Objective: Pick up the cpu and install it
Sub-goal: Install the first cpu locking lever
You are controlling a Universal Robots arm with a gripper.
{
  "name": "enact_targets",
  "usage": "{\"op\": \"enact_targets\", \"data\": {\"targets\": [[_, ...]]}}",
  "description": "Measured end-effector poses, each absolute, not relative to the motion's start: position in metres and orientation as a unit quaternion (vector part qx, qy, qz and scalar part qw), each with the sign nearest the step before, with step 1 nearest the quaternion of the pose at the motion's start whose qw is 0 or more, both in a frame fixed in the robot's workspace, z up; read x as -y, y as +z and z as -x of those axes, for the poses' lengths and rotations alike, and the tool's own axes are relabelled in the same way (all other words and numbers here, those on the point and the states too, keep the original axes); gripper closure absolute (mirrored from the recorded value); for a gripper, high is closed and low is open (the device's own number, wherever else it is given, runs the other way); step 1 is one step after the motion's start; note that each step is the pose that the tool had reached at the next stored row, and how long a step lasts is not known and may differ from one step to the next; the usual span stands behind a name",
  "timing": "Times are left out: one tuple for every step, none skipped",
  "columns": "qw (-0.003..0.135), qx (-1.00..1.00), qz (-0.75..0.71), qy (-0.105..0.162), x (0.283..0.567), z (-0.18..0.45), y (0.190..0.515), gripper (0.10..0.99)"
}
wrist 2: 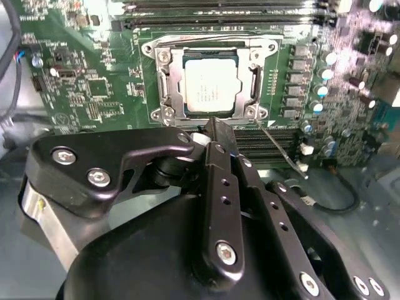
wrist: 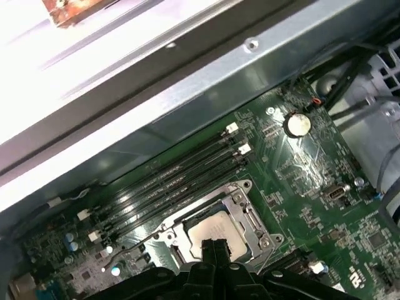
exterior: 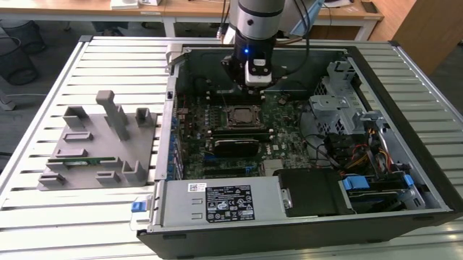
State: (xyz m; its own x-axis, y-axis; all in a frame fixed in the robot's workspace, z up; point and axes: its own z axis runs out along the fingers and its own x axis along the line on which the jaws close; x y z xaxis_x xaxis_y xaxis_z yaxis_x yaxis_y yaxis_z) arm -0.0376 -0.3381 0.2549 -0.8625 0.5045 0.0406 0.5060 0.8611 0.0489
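Black and bolted, my hand [wrist 2: 215,128] crowds the foreground of the second wrist view, its two fingers pressed together to a narrow tip and holding nothing. Just past that tip, toward twelve o'clock, the cpu [wrist 2: 211,85] sits square inside its socket frame [wrist 2: 164,84] on the green motherboard [wrist 2: 87,81], the steel frame standing open around it. A thin retaining lever [wrist 2: 278,145] angles away at about four o'clock from the socket.

From the first wrist view I see the same closed fingertips [wrist: 214,249] poised over the chip's pale metal plate [wrist: 209,234], with the dark memory slots [wrist: 169,187] running alongside at ten o'clock and a round coin cell [wrist: 297,124] at two o'clock. Whether the tips touch the plate I cannot tell.

From the exterior view, the arm hangs into the open computer case [exterior: 423,179] on the slatted table [exterior: 87,227], hand [exterior: 255,86] at twelve o'clock of the socket [exterior: 241,117]; a grey parts fixture [exterior: 97,146] waits outside the case at nine o'clock.

My judgement: the chip is light, rigid and slick on top, with a delicate underside, best taken by two opposite edges and never pressed down.
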Motion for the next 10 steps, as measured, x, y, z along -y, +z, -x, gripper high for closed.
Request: {"op": "enact_targets", "data": {"targets": [[0.013, 0.967, 0.254, -0.029, 0.3381, 0.0376, 0.2547, 0.980], [0.013, 0.969, 0.245, -0.029, 0.3380, 0.0376, 0.2546, 0.980], [0.012, 0.971, 0.237, -0.029, 0.3380, 0.0376, 0.2544, 0.980], [0.012, 0.973, 0.229, -0.029, 0.3380, 0.0376, 0.2543, 0.980], [0.012, 0.975, 0.220, -0.029, 0.3380, 0.0376, 0.2542, 0.980], [0.011, 0.977, 0.212, -0.029, 0.3380, 0.0376, 0.2540, 0.980], [0.010, 0.978, 0.205, -0.029, 0.3380, 0.0376, 0.2539, 0.980], [0.009, 0.980, 0.198, -0.029, 0.3380, 0.0377, 0.2537, 0.980], [0.008, 0.981, 0.191, -0.030, 0.3380, 0.0376, 0.2536, 0.980], [0.007, 0.982, 0.184, -0.030, 0.3380, 0.0376, 0.2535, 0.980]]}}
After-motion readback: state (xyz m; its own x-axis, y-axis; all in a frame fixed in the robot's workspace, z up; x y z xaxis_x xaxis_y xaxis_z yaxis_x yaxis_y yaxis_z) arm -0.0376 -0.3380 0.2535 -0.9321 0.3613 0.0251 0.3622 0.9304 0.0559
